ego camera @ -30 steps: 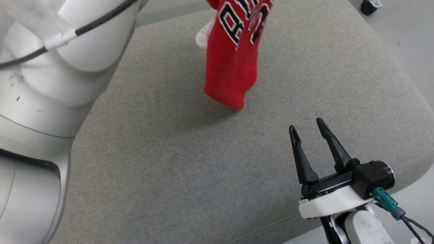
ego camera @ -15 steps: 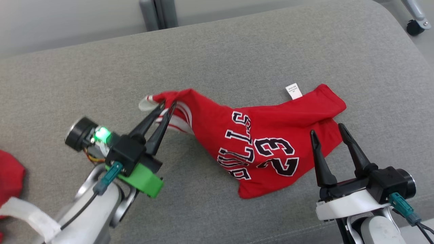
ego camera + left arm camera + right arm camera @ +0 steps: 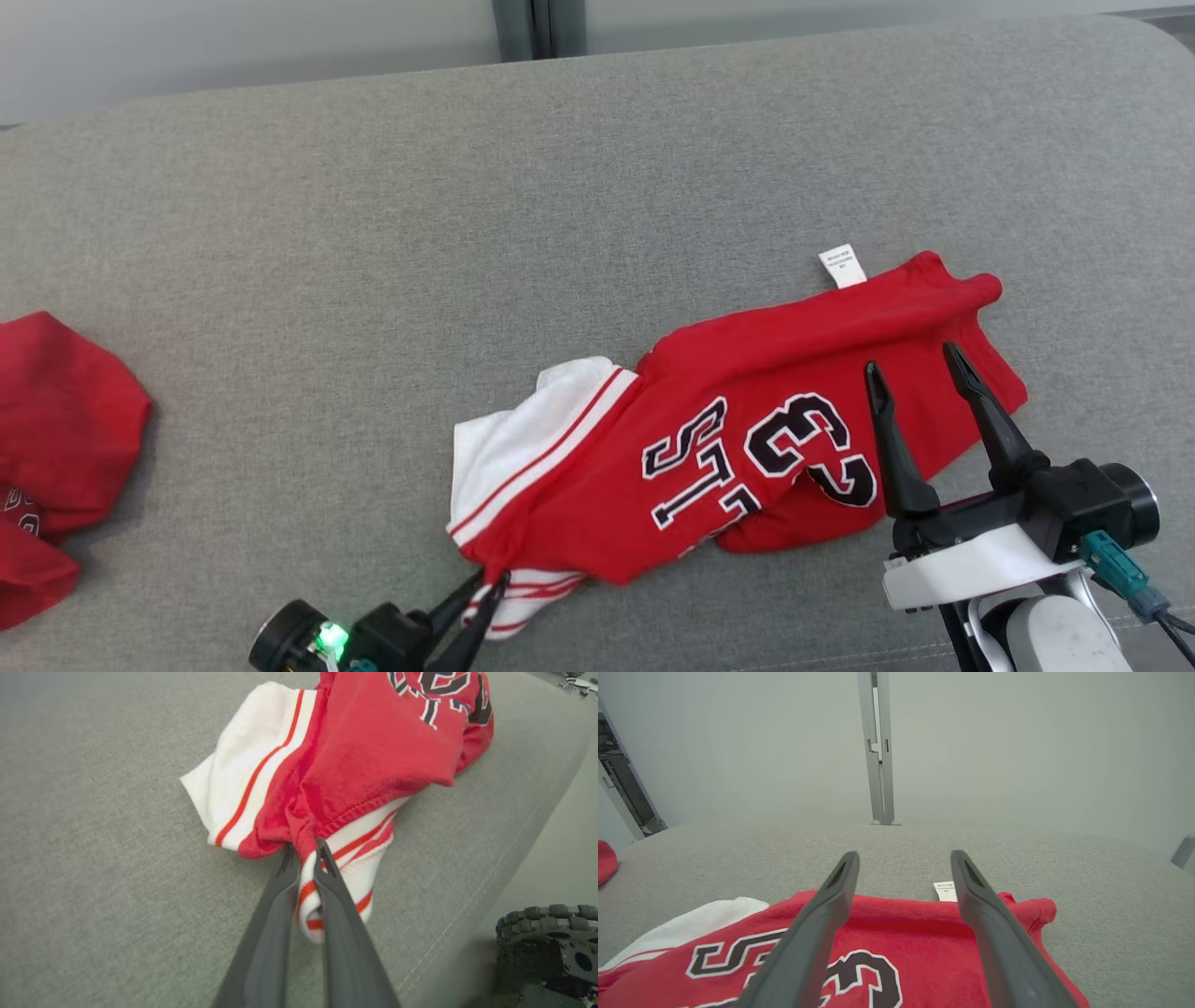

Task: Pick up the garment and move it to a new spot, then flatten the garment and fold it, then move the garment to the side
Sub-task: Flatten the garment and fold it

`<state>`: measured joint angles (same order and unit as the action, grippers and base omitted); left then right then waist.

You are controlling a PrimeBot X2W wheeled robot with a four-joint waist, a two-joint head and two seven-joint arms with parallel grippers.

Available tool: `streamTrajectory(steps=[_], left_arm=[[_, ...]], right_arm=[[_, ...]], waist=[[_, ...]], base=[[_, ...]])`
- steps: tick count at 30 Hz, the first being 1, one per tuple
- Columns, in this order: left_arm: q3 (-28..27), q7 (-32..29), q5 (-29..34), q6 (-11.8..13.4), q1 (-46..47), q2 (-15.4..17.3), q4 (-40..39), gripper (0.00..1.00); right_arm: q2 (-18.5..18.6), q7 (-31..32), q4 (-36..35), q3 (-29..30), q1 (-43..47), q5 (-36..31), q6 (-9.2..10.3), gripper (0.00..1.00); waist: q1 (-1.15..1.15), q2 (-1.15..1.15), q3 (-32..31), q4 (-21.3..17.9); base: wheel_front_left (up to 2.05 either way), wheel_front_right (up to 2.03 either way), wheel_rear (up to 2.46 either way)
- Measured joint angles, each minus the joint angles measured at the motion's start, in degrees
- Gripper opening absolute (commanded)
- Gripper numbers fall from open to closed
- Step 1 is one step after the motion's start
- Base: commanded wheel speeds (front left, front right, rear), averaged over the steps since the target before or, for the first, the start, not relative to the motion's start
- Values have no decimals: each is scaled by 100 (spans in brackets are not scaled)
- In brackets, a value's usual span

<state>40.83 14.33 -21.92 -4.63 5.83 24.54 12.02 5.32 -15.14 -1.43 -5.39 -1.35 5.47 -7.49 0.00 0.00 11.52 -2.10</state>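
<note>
one garment | left gripper clamped on its edge | right gripper spread apart

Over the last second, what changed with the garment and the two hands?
The garment, hanging in the air a second ago, now lies on the grey cushion. In the last half-second the left hand drew its striped white end toward the near edge. The head camera also shifted. Unchanged: left hand shut on the trim, right hand open over the numbered end, holding nothing.
</note>
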Motion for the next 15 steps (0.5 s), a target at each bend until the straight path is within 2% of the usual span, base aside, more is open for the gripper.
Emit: streamTrajectory(steps=[2,5,6,10,13,15], left_arm=[[234,-247,-103,-141,1,-24,199,0],[377,-490,-357,-201,12,-90,346,0],[297,-483,-430,-191,36,-144,348,100],[2,-443,-784,-76,86,-287,154,100],[-344,-390,-934,203,199,-281,-165,100],[-616,-391,-1029,476,291,-254,-363,100]], right_arm=[[10,0,15,-13,-1,0,0,100],[12,0,16,-31,-3,-8,0,100],[11,0,16,-40,-3,-8,0,100],[35,0,27,-67,-6,-8,0,100],[51,1,29,-48,-2,-7,0,100],[60,1,30,-51,1,-7,0,100]], waist=[[0,0,-3,48],[0,0,-12,86],[0,0,-13,90],[0,0,-8,60],[0,0,-7,25],[0,0,-2,-3]], base=[[0,0,0],[0,0,0],[0,0,0],[0,0,0],[0,0,0],[0,0,0]])
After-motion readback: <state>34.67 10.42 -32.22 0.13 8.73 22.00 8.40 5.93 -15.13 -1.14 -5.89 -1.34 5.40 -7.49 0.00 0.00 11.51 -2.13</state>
